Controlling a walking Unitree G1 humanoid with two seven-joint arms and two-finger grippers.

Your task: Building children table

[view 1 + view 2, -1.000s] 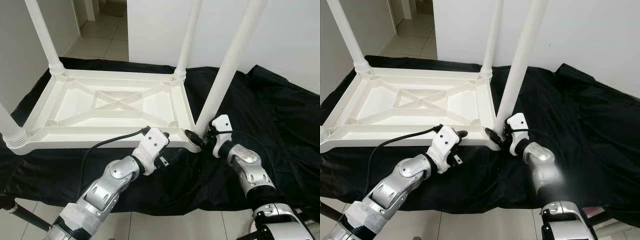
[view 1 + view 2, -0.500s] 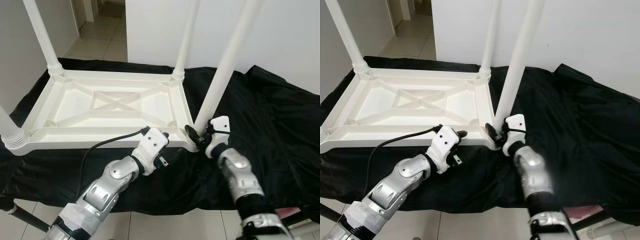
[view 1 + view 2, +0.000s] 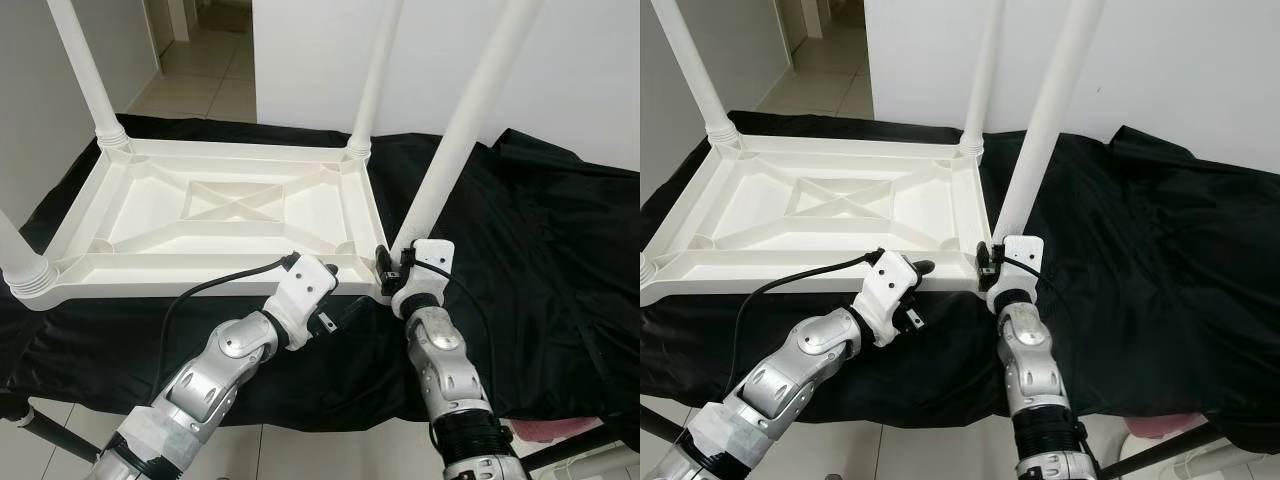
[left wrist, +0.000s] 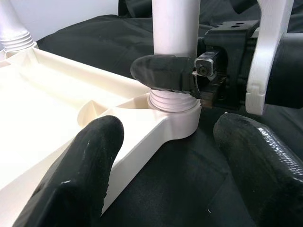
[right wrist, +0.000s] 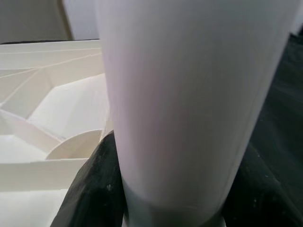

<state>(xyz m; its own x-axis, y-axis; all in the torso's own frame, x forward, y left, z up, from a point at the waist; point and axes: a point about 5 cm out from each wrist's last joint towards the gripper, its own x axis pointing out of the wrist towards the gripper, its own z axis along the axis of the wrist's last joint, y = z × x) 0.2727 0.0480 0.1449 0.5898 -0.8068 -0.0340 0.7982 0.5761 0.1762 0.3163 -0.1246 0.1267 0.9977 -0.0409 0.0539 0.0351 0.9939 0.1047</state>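
Left eye view: you look down on a white plastic children's table (image 3: 220,215) lying upside down on a black cloth (image 3: 540,240) spread over the surface. The underside is a shallow ribbed tray shape with an X of moulded braces at its centre. Round, smooth white legs stand up from its corners. The near right leg (image 3: 455,140) rises tilted from its ribbed socket at the near right corner. Your right end effector (image 3: 388,268) is clamped on the base of that leg. Your left end effector (image 3: 335,300) sits just left of it, at the table's near edge, with a black cable (image 3: 215,288) trailing from its white wrist.

Right eye view: the same scene; pale floor tiles (image 3: 825,75) lie beyond the far edge and a white wall (image 3: 1200,70) stands behind the cloth.

Left wrist view: your left end effector's two matte black fingers (image 4: 83,175) are spread wide, one over the table's rim, the other over the cloth, gripping nothing. Ahead, one rounded black finger of the right end effector wraps the leg just above the threaded collar.

Right wrist view: the leg's smooth white shaft stands close up, with the right end effector's black fingers (image 5: 97,189) pressed on either side of it.
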